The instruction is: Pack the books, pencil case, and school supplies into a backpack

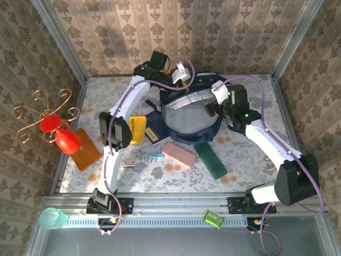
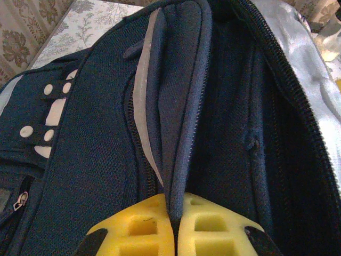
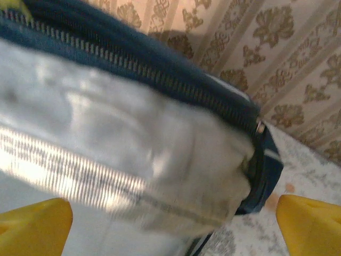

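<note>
Currently, the backpack (image 1: 189, 114) rim is pinched by the closed left gripper (image 2: 176, 224); the right gripper (image 3: 171, 224) is spread wide, empty, beside its grey lining (image 3: 106, 133). The pencil case (image 1: 178, 153) and books (image 1: 137, 128) are seen just in front of the backpack; if the pinch slips, the mouth could collapse.

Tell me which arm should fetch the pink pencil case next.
Right, probably. The left gripper is shut on the backpack's zip edge, holding it up, so it is busy. The right gripper stands wide open at the backpack's grey panel, gripping nothing, free to reach the pencil case on the table.
</note>
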`<state>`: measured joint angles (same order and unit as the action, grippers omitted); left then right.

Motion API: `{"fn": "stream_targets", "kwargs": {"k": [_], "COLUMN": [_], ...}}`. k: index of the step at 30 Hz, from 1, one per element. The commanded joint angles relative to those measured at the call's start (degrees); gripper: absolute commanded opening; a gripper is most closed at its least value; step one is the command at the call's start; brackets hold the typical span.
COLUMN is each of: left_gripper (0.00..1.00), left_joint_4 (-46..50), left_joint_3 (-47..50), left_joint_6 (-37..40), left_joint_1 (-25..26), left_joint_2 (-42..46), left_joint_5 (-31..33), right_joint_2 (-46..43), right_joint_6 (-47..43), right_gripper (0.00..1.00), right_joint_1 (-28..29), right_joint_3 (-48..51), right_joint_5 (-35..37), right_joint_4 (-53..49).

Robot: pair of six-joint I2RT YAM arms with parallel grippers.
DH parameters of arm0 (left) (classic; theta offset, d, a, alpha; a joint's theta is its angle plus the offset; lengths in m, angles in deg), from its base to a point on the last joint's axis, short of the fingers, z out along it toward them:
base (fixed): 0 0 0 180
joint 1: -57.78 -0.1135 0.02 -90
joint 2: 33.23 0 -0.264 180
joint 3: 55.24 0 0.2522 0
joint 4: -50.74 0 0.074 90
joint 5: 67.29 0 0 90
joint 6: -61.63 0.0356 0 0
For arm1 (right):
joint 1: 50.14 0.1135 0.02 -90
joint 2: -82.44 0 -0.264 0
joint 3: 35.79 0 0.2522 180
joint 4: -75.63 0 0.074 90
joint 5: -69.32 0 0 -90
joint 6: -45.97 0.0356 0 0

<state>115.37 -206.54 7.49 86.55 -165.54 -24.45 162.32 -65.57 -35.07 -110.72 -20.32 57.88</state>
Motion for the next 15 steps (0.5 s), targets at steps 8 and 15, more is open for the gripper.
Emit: {"fn": "stream_targets", "kwargs": {"k": [8,15], "left_gripper": [0.23,0.58], "left_joint_4": [-7.4,-20.4], "left_joint_3": [-2.9,18.1], "left_joint_6": [-5.4,-22.0], "left_joint_1": [0.0,-1.4], "left_joint_2": [-0.5,12.6], "left_joint_5": [5.4,25.6], "right_joint_2": [10.8,19.0], "right_joint_6": [4.6,22.2], "right_gripper": [0.82,0.77], "right_joint_1": [0.4,1.0], "right_joint_3": [-11.8,-18.7], "right_joint_5": [-1.2,-0.3], "right_joint_4": [1.6,-2.1]}}
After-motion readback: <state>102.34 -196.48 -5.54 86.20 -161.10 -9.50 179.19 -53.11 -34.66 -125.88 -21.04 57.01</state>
